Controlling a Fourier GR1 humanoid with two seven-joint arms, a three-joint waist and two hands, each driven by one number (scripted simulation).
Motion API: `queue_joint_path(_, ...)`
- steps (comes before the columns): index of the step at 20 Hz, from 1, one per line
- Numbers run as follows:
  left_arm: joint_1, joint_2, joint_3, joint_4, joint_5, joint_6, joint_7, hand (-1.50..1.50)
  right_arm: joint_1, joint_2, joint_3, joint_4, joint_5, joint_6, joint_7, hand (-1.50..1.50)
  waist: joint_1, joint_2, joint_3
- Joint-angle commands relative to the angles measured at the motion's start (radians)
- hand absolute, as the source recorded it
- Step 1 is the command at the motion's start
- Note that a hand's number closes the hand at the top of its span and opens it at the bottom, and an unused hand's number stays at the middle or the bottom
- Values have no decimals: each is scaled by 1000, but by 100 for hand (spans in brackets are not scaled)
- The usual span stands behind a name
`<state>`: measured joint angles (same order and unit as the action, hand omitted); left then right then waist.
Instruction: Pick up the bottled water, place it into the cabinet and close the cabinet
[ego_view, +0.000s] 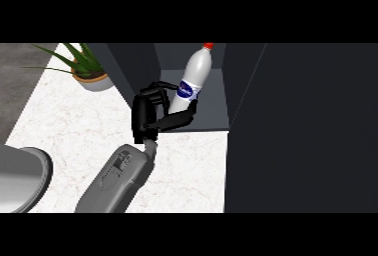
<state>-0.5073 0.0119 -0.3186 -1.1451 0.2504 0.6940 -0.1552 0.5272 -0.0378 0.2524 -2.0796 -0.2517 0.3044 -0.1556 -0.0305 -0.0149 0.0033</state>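
We see one grey forearm rising from the lower edge of the head view, ending in a black hand (156, 111). By its place in the view we cannot say with certainty whether it is the left or the right; it comes in left of centre, and we take it as the left hand. Its fingers and thumb are curled round the lower half of the white plastic water bottle with a red cap and a blue label (193, 75), so the hand holds the bottle. The bottle stands nearly upright, leaning slightly with its cap toward the upper right.

The bottle sits inside the open compartment of the dark grey cabinet (295, 125), above the compartment's grey floor; whether its base touches that floor we cannot tell, since the hand hides the base. The cabinet's dark panel fills the right side of the view.

On the white marbled surface (74, 130), a green spiky plant in a pale round pot (87, 72) stands at the upper left, just beside the cabinet's left wall. A grey rounded object (22, 175) shows at the left edge.
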Motion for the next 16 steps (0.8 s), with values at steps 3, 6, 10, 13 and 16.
queue_joint_path(3,-297,60,27,188,-43,-36,105,150,-8,-4,28,21,20,15,-5,-150,-49,32,-2)
queue_joint_path(6,-359,40,71,325,-23,-88,36,150,-9,-17,8,-12,0,18,3,-150,-51,37,-4)
queue_joint_path(10,-442,18,119,555,-52,-93,-80,150,-24,-9,-6,13,-10,5,6,-150,-39,39,-4)
queue_joint_path(13,-513,64,152,666,-66,-100,-88,150,36,2,48,21,35,10,-31,-150,-43,35,-4)
queue_joint_path(16,-543,46,137,771,-114,-57,-136,150,5,-5,20,44,20,17,-35,-150,-39,36,-3)
